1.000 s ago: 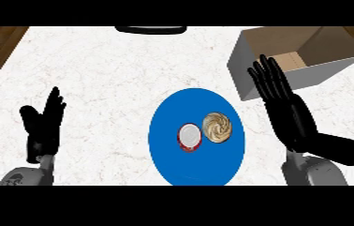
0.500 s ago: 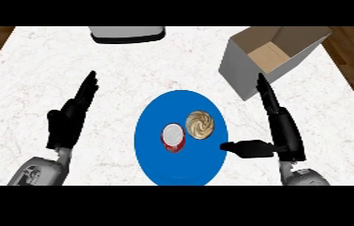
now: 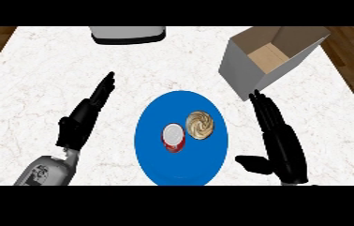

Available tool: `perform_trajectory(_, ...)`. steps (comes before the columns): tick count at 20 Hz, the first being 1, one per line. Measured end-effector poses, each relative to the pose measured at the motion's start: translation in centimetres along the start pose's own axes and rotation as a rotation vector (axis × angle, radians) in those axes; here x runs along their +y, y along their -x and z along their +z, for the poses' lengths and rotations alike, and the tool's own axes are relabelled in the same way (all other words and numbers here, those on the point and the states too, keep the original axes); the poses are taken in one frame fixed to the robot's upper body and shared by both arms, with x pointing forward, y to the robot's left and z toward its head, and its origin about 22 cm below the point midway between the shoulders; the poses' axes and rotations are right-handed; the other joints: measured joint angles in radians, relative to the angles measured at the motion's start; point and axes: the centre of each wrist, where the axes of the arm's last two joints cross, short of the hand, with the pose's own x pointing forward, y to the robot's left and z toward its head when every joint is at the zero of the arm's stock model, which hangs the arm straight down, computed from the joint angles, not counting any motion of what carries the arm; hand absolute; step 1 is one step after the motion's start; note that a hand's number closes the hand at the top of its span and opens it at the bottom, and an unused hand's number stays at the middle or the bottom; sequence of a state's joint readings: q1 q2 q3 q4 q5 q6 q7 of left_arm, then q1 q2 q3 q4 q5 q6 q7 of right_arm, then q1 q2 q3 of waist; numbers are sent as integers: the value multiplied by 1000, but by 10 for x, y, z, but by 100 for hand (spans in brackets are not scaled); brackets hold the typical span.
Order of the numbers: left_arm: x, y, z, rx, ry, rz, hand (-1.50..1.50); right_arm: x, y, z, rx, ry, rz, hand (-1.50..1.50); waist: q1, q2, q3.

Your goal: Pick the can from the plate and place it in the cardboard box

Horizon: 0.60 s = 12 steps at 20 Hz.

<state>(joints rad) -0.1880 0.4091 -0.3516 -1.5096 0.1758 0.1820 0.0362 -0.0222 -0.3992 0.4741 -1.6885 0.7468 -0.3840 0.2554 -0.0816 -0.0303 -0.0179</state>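
A small red can point(image 3: 173, 138) with a white top stands on the blue plate point(image 3: 181, 166), close beside a round swirled pastry point(image 3: 201, 124). The open cardboard box point(image 3: 271, 57) sits at the upper right, tilted, its inside showing. My right hand point(image 3: 281, 140) is open to the right of the plate, fingers straight and pointing away, thumb out toward the plate, not touching the can. My left hand point(image 3: 84, 115) is open to the left of the plate, fingers straight, holding nothing.
A grey and black appliance point(image 3: 129, 33) sits at the counter's far edge. The white marbled counter point(image 3: 48, 65) ends at wooden floor along the left and right top corners.
The view has shifted so the plate and box sit slightly further left in frame. Both hands stay open beside the plate; the right hand has sunk slightly lower relative to the plate.
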Motion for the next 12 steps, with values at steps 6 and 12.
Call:
perform_trajectory(6,0,-3,-1,-15,37,-6,0,-2,-56,19,59,-91,132,-150,15,3,2)
perform_trajectory(12,-8,-8,-4,-36,73,7,0,-9,-133,41,169,-213,157,-150,46,12,8)
